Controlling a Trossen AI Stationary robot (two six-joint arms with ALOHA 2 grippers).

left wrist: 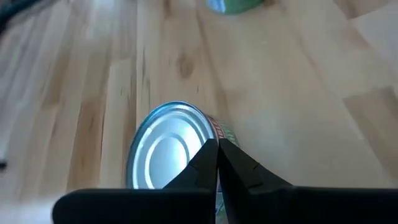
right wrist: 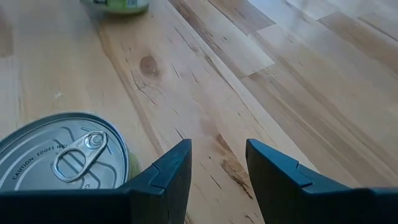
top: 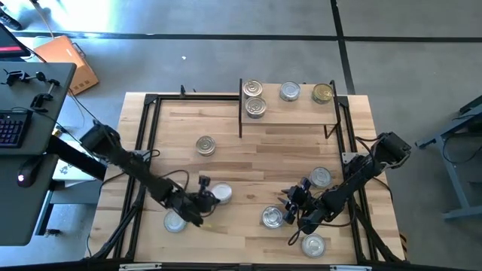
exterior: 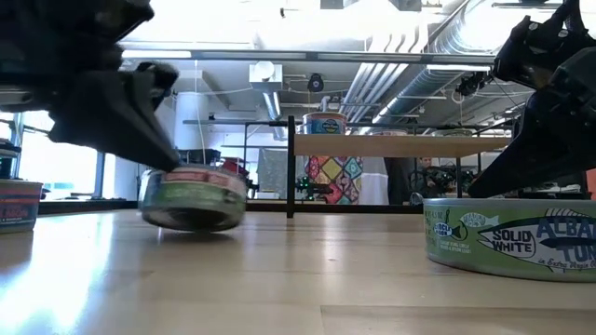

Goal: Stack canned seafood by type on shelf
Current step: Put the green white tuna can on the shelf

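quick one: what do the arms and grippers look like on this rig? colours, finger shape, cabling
Both arms are dark, near black, built of slim tube links with chunkier joint blocks, as the high view shows. The left gripper has matte black fingers tapering to thin pointed tips. The right gripper has dark teal-black wedge fingers with flat angled faces. Thin black cables loop loosely beside each wrist. No markings are readable.

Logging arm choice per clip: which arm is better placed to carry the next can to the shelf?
Probably left: the left gripper touches a can. The right gripper hangs open beside another can.
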